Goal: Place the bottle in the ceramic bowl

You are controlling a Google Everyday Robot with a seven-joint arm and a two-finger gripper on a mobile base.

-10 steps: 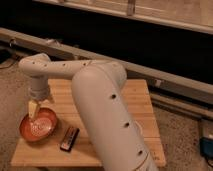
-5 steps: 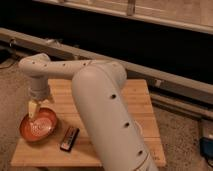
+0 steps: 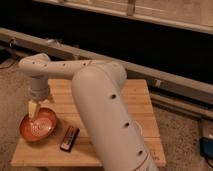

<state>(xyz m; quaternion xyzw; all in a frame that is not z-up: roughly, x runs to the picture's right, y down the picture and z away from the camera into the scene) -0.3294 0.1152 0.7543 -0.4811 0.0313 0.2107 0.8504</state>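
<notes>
The ceramic bowl (image 3: 39, 126) is orange-terracotta with a lighter swirl inside. It sits on the left front part of the wooden table (image 3: 135, 107). My gripper (image 3: 33, 111) hangs straight down from the white arm (image 3: 100, 95), right over the bowl's back left rim, with its pale tip just above the inside. I cannot make out the bottle as a separate thing; it may be hidden at the gripper's tip.
A dark red elongated object (image 3: 69, 138) lies on the table just right of the bowl. The big white arm covers the table's middle. A dark wall with a metal rail (image 3: 165, 75) runs behind the table. The floor is speckled.
</notes>
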